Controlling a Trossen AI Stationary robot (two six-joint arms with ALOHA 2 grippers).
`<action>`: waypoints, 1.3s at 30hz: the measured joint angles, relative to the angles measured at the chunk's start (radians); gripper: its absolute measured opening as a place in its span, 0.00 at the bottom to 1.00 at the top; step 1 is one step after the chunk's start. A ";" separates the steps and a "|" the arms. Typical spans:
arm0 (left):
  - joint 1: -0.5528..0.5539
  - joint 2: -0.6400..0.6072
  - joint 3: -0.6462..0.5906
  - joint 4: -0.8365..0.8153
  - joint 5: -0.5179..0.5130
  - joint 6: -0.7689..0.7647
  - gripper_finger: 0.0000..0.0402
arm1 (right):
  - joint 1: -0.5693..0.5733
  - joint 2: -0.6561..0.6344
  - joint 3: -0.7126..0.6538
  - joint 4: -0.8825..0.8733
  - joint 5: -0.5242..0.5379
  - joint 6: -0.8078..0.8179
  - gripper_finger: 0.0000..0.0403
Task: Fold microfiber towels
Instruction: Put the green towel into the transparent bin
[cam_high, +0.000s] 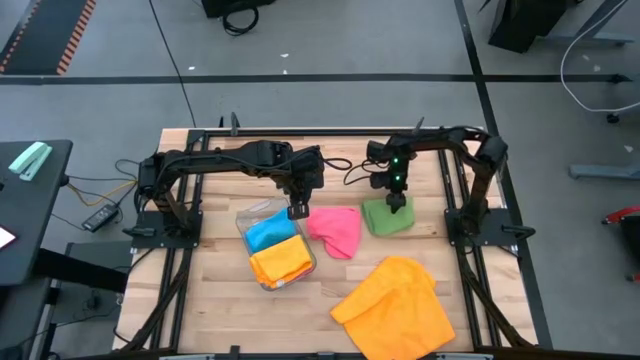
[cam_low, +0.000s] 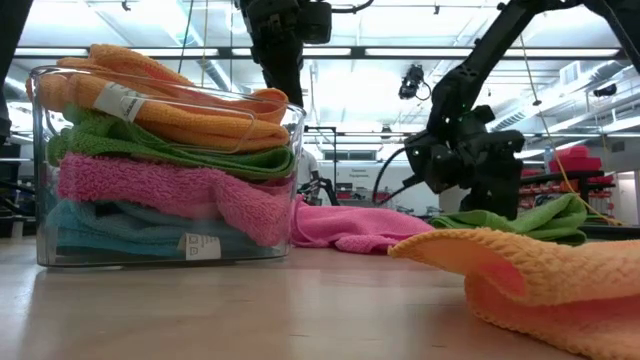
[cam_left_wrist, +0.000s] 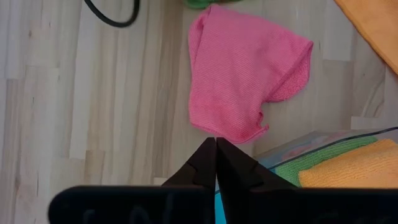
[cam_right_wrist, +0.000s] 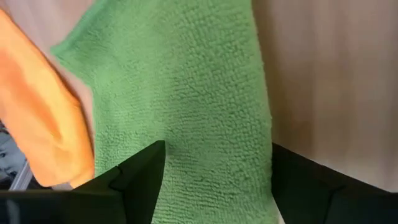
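Left claw (cam_high: 298, 211): fingers pressed together, holding nothing, above the surface (cam_high: 215, 290) between tray and pink towel.
Right claw (cam_high: 397, 203): fingers spread wide, low over the green towel (cam_high: 385, 218), gripping nothing.
Pink towel (cam_high: 336, 228): crumpled, mid-surface.
Orange towel (cam_high: 395, 305): loose, near front edge.
Tray (cam_high: 251, 216): stacked folded towels inside.

No readable text; towel tags (cam_low: 121, 101) illegible.

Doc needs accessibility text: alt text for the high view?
Overhead: the right claw, open, sits over a green towel; the shut left claw hangs between a towel-filled clear tray and a pink towel.
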 joint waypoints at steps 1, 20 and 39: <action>0.000 0.000 0.000 0.000 0.000 0.000 0.04 | 0.010 0.000 0.000 0.007 -0.011 0.000 0.67; -0.004 0.000 0.000 -0.085 0.000 -0.013 0.04 | 0.120 -0.029 -0.042 0.138 0.020 0.028 0.03; 0.049 -0.128 0.000 -0.130 -0.001 -0.012 0.03 | 0.156 -0.287 -0.006 0.067 -0.073 0.245 0.03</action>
